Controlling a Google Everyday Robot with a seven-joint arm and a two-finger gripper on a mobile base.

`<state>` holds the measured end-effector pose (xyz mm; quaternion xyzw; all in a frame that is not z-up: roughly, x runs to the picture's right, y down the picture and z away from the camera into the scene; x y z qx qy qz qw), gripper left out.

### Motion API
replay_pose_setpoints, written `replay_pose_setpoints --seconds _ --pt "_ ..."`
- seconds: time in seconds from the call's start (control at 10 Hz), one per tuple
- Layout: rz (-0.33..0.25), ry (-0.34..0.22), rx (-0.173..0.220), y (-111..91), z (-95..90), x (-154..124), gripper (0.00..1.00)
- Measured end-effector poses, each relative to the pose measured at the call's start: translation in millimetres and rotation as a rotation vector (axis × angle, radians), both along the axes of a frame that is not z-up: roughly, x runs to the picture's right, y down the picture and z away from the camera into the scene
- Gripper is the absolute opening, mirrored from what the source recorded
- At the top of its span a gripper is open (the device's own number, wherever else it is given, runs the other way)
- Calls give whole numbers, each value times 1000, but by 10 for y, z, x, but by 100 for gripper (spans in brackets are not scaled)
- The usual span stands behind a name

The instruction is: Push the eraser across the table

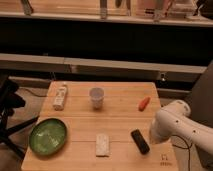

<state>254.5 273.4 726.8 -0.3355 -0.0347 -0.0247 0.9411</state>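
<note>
The eraser (pixel 140 141) is a small flat black oblong block lying at an angle near the front right of the light wooden table (pixel 120 120). My gripper (pixel 153 141) is at the end of the white arm, low over the table's right front edge. It is just to the right of the eraser and very close to it. It does not touch the eraser.
A whitish speckled block (pixel 103 145) lies left of the eraser. A green bowl (pixel 47 136) sits at the front left, a white bottle-like object (pixel 60 96) at the back left, a paper cup (pixel 97 98) mid-back, and a small orange-red object (pixel 144 103) at the back right.
</note>
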Motion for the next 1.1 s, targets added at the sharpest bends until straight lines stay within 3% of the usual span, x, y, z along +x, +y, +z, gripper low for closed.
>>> replay_pose_setpoints --seconds 0.6,0.9,1.1 --pt "-6 -11 -18 72 227 -192 0" --pt "-5 -7 -34 168 289 -83 0" --pt "-8 -11 -38 148 317 -155 0"
